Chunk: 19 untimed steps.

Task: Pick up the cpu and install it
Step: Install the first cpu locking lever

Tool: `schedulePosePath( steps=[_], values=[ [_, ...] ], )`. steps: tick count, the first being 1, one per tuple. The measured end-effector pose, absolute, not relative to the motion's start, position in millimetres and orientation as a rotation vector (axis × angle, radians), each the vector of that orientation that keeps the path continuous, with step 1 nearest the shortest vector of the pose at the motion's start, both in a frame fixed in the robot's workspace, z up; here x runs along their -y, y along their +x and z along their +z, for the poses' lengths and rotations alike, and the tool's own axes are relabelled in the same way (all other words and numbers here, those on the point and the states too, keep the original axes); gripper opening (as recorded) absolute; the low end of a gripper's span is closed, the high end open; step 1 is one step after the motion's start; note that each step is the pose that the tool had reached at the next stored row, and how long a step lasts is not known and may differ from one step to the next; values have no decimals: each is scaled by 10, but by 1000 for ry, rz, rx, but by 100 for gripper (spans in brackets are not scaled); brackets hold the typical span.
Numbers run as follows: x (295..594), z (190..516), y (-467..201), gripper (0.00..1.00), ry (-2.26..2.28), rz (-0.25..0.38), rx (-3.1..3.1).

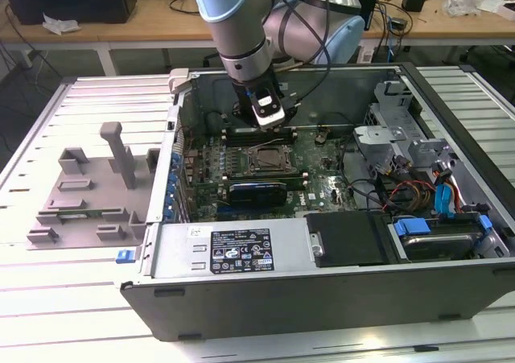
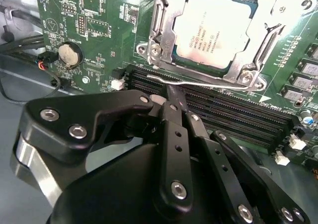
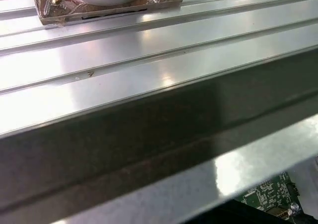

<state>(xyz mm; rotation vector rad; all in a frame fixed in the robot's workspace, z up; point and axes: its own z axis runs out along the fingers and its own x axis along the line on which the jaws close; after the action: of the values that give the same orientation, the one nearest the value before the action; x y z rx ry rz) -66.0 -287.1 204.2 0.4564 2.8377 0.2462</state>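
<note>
The ribbed silver table (image 1: pixel 48 315) carries it all. The big open computer case (image 1: pixel 322 294) lies on its side across the slats, towards the exterior view's right. Just beside it, on the exterior view's left, the grey plastic tray (image 1: pixel 76 206) sits flat, its blocks standing upright.

The cpu (image 2: pixel 217 28) — inside the socket (image 2: pixel 161 33).
</note>
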Motion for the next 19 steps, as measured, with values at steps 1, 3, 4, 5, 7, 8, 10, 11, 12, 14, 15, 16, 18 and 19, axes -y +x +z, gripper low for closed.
schedulePosePath(
  steps=[1, 3, 4, 5, 7, 8, 10, 11, 12, 14, 15, 16, 18, 19],
  values=[
    [2871, 2065, -661, 11, 456, 246, -2838],
    [2871, 2119, -661, 11, 456, 246, -2838],
    [2871, 2153, -660, 11, 457, 246, -2838],
    [2871, 2179, -660, 11, 456, 246, -2838],
    [2871, 2206, -660, 11, 457, 246, -2838],
    [2871, 2240, -661, 11, 457, 246, -2838],
    [2871, 2270, -660, 11, 456, 246, -2838],
    [2871, 2278, -661, 11, 456, 246, -2838],
    [2871, 2288, -660, 11, 456, 246, -2838],
    [2871, 2301, -660, 11, 456, 246, -2838],
    [2870, 2308, -660, 11, 456, 246, -2838],
    [2869, 2311, -659, 11, 456, 246, -2838],
    [2869, 2318, -663, 11, 457, 246, -2838],
    [2873, 2315, -666, 11, 457, 246, -2838]
  ],
)
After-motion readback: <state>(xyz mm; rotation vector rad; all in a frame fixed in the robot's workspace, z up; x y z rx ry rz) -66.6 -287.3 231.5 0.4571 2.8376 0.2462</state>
